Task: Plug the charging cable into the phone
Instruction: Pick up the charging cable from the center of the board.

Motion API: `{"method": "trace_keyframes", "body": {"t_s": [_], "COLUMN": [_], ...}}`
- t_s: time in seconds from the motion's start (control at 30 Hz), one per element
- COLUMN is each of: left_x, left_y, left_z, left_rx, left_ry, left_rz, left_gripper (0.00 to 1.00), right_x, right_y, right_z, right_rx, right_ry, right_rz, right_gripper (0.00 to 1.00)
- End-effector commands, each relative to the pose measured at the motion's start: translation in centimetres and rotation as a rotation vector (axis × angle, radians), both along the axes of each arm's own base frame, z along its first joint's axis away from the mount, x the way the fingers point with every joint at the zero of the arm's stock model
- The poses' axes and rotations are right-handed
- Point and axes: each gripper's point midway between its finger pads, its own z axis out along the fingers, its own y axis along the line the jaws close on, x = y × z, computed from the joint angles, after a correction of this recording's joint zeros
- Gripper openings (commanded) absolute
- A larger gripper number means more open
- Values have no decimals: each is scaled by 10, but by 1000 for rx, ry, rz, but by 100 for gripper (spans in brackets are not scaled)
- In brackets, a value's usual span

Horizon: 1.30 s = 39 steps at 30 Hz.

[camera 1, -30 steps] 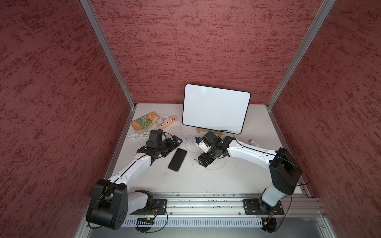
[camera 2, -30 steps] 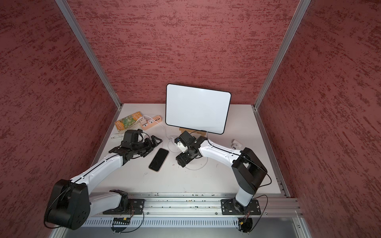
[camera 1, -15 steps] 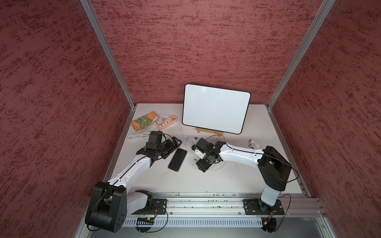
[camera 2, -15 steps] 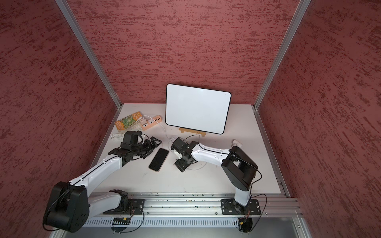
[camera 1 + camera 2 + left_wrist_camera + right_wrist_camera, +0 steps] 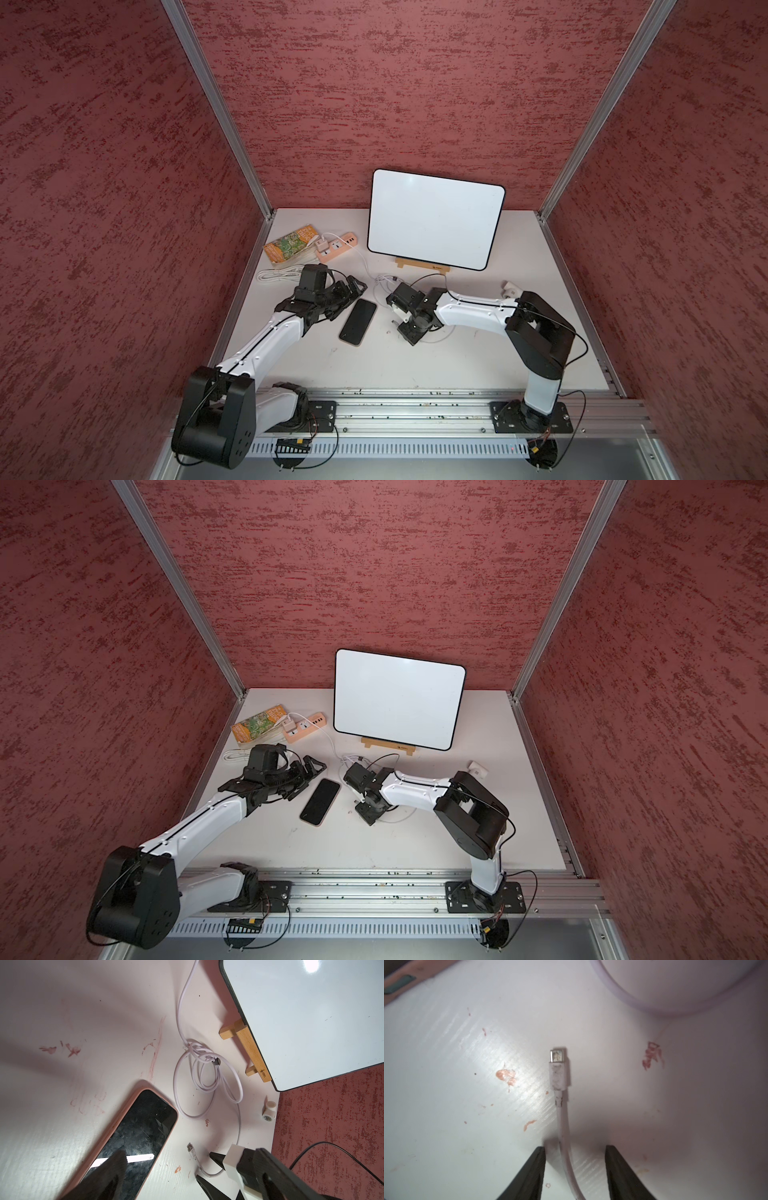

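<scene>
Cable (image 5: 563, 1126) lies slack on desk (image 5: 374, 365), right of phone (image 5: 358, 321). Light, limp; take the stiff plug (image 5: 558, 1072) body, not the cable run. Right fingers (image 5: 533, 1174) straddle cable behind plug, apart, not yet touching. Left fingers (image 5: 112, 1169) open, empty.

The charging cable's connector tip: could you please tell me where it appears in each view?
Top view: the connector tip is a tiny speck between the phone and the right gripper.
Top view: same spot, equally small.
Left wrist: the tip lies apart from the phone's long edge.
Right wrist: centred, ahead of open jaws straddling the charging cable.
Shared landmark: the phone; its edge shows in every view.
</scene>
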Motion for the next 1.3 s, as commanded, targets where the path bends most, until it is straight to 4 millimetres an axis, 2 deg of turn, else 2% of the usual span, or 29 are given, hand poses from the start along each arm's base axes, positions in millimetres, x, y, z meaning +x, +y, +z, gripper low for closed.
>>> {"method": "trace_keyframes", "body": {"t_s": [0.0, 0.1, 0.33, 0.47, 0.6, 0.73, 0.93, 1.27], "left_x": [-2, -2, -3, -2, 2, 7, 12, 10], "left_y": [1, 2, 3, 1, -5, -14, -34, -54], "left_z": [-3, -3, -7, -6, -1, 11, 46, 77], "left_rx": [4, 7, 4, -16, -81, -168, -319, -353], "left_ry": [-8, -8, -3, -7, -32, -70, -204, -309], "left_rz": [-4, -5, -3, -5, -17, -37, -113, -207], "left_gripper": [100, 100, 100, 100, 100, 100, 100, 100], "right_x": [4, 3, -2, -1, 6, 16, 33, 48], "right_y": [2, 3, 9, 8, 11, 13, 5, 0], "right_z": [-9, -14, -21, -18, -2, 26, 58, 85], "right_rx": [-34, -40, -12, -4, 45, 133, 277, 395], "right_ry": [-41, -39, -26, -39, -97, -179, -235, -267], "right_rz": [-2, 3, 17, 13, -4, -48, -150, -224], "right_gripper": [46, 40, 17, 0, 0, 0, 0, 0]}}
